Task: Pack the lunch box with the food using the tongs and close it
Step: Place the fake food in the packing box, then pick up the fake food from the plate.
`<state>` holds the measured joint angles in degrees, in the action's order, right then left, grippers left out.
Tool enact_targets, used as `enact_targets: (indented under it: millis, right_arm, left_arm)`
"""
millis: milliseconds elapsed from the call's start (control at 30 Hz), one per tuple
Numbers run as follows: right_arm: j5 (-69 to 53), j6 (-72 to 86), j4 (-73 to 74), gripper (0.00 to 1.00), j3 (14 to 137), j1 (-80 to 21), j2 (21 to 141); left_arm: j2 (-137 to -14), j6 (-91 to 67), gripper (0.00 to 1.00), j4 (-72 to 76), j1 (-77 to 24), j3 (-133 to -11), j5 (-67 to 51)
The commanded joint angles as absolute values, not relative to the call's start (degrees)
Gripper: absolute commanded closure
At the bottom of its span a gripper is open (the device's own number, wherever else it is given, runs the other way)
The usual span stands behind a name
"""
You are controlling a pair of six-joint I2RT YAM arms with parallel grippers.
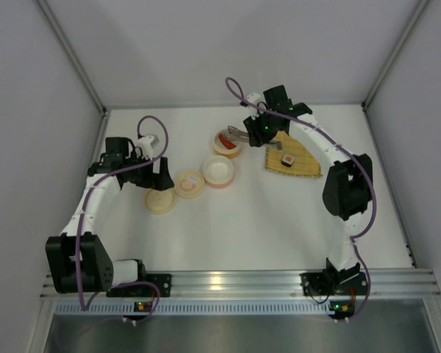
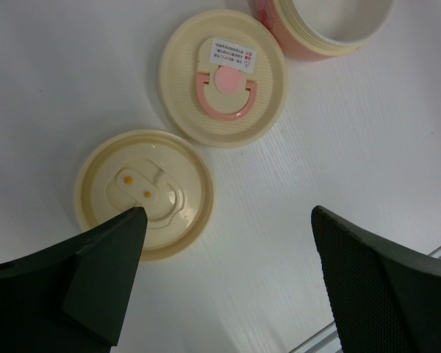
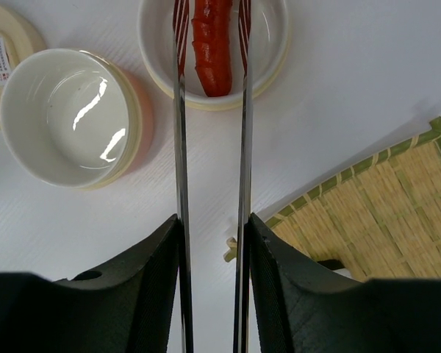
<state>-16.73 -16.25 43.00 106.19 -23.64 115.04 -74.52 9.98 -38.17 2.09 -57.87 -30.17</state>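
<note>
Right gripper (image 3: 214, 220): clamped on the tongs (image 3: 244, 132), one pad against each long arm; the arms run ahead nearly parallel with a gap between them, not pinched together
Bearing: the sausage (image 3: 212, 44) lies straight ahead of your right gripper, out at the tong tips, inside the cream bowl (image 3: 213, 104); one tip stands on each side of it; you cannot tell whether they touch it
Long axis: in line with the tongs, pointing away from the gripper; its near end is just short of the bowl's near rim
Nearer arm: the right; your left gripper (image 2: 228, 213) hangs with fingers wide apart over two lids (image 2: 143, 195), holding nothing, well off to the left
Look of the sausage: red, glossy, notched along both sides
Next piece, by judgement: the sushi roll (image 1: 287, 159) sits on the bamboo mat (image 3: 382, 213), to the right of the tongs and nearer the gripper than the bowl is; reaching it means drawing the tips back and swinging right
</note>
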Motion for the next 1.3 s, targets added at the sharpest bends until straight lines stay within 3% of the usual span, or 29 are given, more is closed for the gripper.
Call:
enact_targets:
  millis: [0, 200, 500, 767, 1267]
  right_arm:
    - [-18.5, -14.8, 43.8, 0.61, 109.9, -24.8, 111.3]
    - [-20.1, -12.5, 47.7, 0.61, 110.9, -22.4, 105.7]
    - [-22.7, -21.6, 58.5, 0.57, 102.0, -7.5, 96.0]
    - [-23.9, -35.2, 68.4, 0.46, 98.4, 1.3, 95.0]
    - [-21.9, -42.9, 66.4, 0.43, 95.5, 3.8, 100.9]
  left_arm:
    - [-72.6, 10.7, 0.02, -37.2, 2.2, -59.7, -31.3]
    - [-71.2, 11.2, 0.02, -38.6, 2.3, -60.9, -32.0]
    - [-68.9, 14.2, 0.02, -40.8, 2.1, -59.7, -33.7]
    - [-69.3, 14.9, 0.02, -41.0, 2.1, -59.9, -35.5]
    - [-71.5, 15.3, 0.02, -41.7, 2.1, -60.2, -36.3]
